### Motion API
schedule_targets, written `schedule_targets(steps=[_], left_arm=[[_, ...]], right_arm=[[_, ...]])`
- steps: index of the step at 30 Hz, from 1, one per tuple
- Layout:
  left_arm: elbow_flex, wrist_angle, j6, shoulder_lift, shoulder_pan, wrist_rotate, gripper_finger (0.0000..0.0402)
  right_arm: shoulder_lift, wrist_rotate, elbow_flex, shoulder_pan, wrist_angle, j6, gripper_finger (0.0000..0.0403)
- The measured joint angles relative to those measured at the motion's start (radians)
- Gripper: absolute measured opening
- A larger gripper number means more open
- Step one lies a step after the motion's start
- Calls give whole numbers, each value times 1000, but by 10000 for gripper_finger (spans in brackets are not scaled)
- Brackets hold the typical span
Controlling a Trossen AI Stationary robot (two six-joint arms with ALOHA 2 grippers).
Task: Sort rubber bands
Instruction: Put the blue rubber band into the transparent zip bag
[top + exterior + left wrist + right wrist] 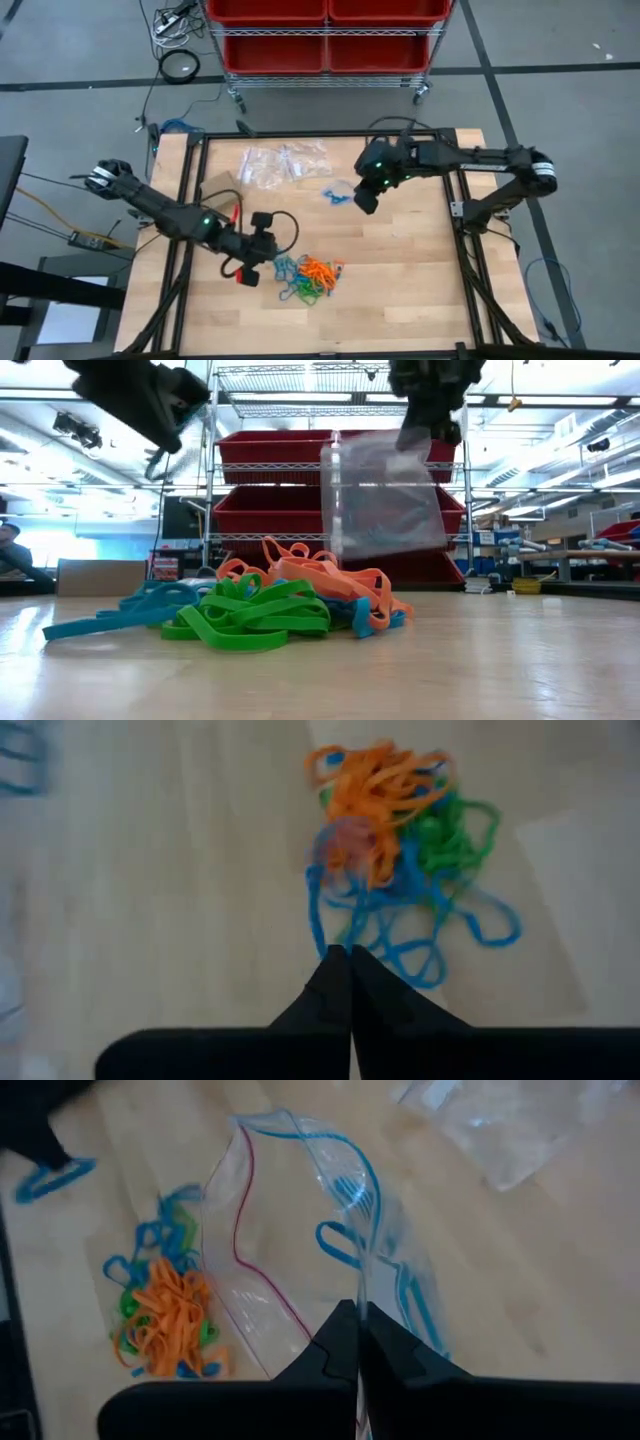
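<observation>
A tangled pile of orange, green and blue rubber bands (312, 278) lies on the wooden table near its front. My left gripper (262, 252) hovers just left of the pile, shut on a blue rubber band (52, 1175). My right gripper (365, 197) is farther back and to the right, shut on a clear zip bag (385, 495) with blue bands (340, 1245) inside. The bag's mouth (300, 1140) gapes open. My left gripper pinches one end of a blue band (320, 935) between its fingertips, coming from above at a slant. The band hangs below the fingers, above the table. My right gripper pinches the bag's rim beside the zip strip (362, 1295) between its two fingers, slanting down from above. The bag hangs below the fingers, clear of the table.
More clear plastic bags (285, 160) lie at the table's far edge. Black cables (285, 225) loop near my left arm. A rack of red bins (325, 35) stands beyond the table. Bare wood (420, 270) lies right of the pile.
</observation>
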State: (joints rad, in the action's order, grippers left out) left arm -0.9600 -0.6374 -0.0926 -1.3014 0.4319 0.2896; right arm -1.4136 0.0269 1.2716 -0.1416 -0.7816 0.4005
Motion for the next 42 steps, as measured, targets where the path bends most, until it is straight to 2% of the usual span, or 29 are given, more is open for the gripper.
schedule_targets(steps=[5,9,12,18,25,33,42], left_arm=[[-9,5,74,0,-63,114,0],[-41,59,158,0,-119,139,0],[-65,158,247,-1,-152,136,0],[-74,341,360,0,-238,-31,0],[-74,413,404,-37,-313,-152,0],[-74,393,407,-112,-353,-209,0],[-74,300,405,-121,-353,-217,3]], right_arm=[[-105,27,0,33,48,-3,0],[-181,100,0,50,104,-3,0],[-222,146,0,58,168,-3,0],[-242,191,0,64,275,-2,0],[-224,226,0,67,329,6,0],[-224,240,0,83,340,7,0],[-222,265,0,82,339,13,0]])
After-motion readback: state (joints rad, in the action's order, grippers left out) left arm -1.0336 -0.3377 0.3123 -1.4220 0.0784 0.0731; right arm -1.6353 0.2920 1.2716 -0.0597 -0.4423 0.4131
